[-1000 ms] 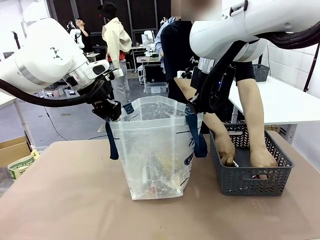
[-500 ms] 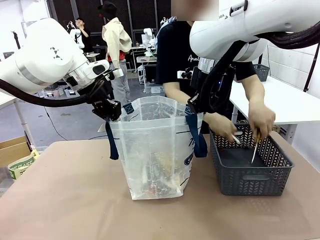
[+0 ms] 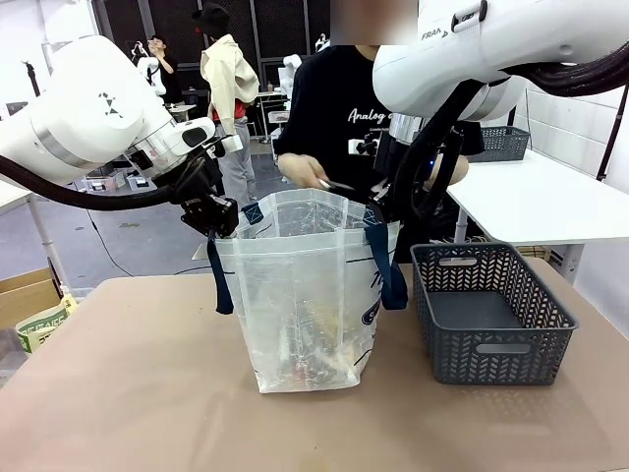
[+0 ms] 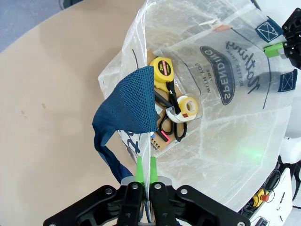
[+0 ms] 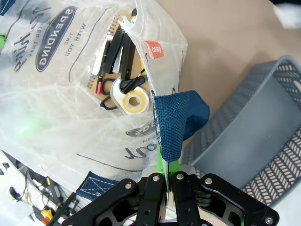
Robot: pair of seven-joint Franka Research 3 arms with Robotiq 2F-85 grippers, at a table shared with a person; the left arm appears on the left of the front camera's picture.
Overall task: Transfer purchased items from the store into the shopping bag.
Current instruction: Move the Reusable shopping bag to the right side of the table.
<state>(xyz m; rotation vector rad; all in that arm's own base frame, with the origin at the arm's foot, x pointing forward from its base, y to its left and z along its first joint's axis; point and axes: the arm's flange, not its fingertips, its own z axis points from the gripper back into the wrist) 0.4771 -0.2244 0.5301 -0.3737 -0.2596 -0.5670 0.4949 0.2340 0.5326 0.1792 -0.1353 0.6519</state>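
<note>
Tan table (image 3: 118, 393), workshop behind. Shopping bag (image 3: 295, 305) mid-table, rim clenched at 2 sides by left gripper (image 3: 224, 218) and right gripper (image 3: 381, 208). Store (image 3: 491, 329) beside it now empty. Person's hand (image 3: 303, 172) has moved to the bag mouth. Purchased items (image 4: 175, 106) lie inside. I judge transfer nearly done.

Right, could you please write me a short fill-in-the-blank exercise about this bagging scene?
1. The left gripper and the right gripper each pinch the ____ of the shopping bag, holding it open.
2. The tape measure lying inside the bag is ____ in colour.
3. In the front view, the dark grey basket stands to the ____ of the bag.
4. The person's hand is held ____ the bag's opening.

Missing words: rim; yellow; right; above.
</note>
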